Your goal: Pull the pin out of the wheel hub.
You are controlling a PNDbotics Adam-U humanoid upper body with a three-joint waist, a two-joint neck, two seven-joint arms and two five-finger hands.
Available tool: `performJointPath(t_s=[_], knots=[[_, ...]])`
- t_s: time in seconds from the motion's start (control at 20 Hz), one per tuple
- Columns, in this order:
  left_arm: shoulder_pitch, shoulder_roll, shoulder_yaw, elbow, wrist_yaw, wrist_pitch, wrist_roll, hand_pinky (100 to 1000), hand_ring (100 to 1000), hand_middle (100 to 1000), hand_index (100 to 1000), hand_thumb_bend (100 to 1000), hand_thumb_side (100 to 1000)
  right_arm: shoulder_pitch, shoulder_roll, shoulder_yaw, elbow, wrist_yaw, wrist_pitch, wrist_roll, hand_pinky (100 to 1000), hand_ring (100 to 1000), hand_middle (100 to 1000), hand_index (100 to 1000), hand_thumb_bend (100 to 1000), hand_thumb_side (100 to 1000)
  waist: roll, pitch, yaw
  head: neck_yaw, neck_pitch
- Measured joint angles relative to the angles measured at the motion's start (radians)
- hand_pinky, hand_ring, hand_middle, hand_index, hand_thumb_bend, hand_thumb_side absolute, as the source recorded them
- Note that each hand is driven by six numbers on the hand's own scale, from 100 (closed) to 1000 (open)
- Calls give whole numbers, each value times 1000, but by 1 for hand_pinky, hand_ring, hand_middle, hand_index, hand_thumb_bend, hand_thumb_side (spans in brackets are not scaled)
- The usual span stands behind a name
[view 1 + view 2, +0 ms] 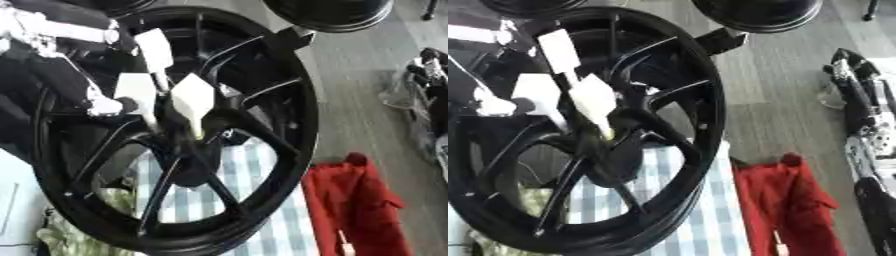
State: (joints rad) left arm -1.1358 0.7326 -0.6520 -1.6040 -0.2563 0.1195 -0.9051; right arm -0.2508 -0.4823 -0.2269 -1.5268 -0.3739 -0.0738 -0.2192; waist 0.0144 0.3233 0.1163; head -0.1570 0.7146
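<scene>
Black wheel hub (188, 165) under left hand (149, 90)

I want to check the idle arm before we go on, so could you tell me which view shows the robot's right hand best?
The right eye view: the right hand runs down the frame's right edge beside the red cloth, though its fingers cannot be made out. The left eye view shows only a cropped part of it at its right edge.

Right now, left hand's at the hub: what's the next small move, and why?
Probably close the left hand on the pin and draw it straight out. Its pale fingertips sit over the centre of the black wheel hub, spread rather than curled, and the pin itself is not clearly visible. The right hand hangs idle at the right edge.
</scene>
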Motion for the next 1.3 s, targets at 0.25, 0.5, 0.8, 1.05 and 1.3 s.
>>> performJointPath(t_s=[0.25, 0.5, 0.8, 1.05, 1.3], knots=[[0, -7, -5, 8, -14, -6, 0, 735, 634, 574, 721, 227, 316, 0, 0, 0, 0, 0, -1, -1, 945, 790, 863, 809, 131, 478, -2, 0, 0, -3, 0], [0, -12, -5, 8, -24, -6, 0, 732, 630, 571, 719, 249, 308, -1, 0, 0, 0, 0, -1, -1, 945, 790, 862, 809, 131, 478, -3, 0, -1, -3, 0], [0, -13, -5, 8, -39, -14, 0, 725, 618, 553, 700, 217, 272, -1, 0, 0, 0, 0, -1, -1, 945, 790, 861, 809, 131, 479, -3, 0, -1, -3, 0], [0, -21, 0, 2, -40, -4, -2, 692, 574, 475, 615, 143, 171, -1, 0, 0, 0, 0, -1, -1, 945, 790, 861, 810, 131, 480, -3, 1, -1, -4, 0], [0, -20, 29, -30, -38, 27, -2, 646, 519, 384, 495, 100, 170, -1, 0, 0, 0, 0, -1, -1, 945, 789, 860, 809, 130, 480, -4, 1, 1, -4, 0]])
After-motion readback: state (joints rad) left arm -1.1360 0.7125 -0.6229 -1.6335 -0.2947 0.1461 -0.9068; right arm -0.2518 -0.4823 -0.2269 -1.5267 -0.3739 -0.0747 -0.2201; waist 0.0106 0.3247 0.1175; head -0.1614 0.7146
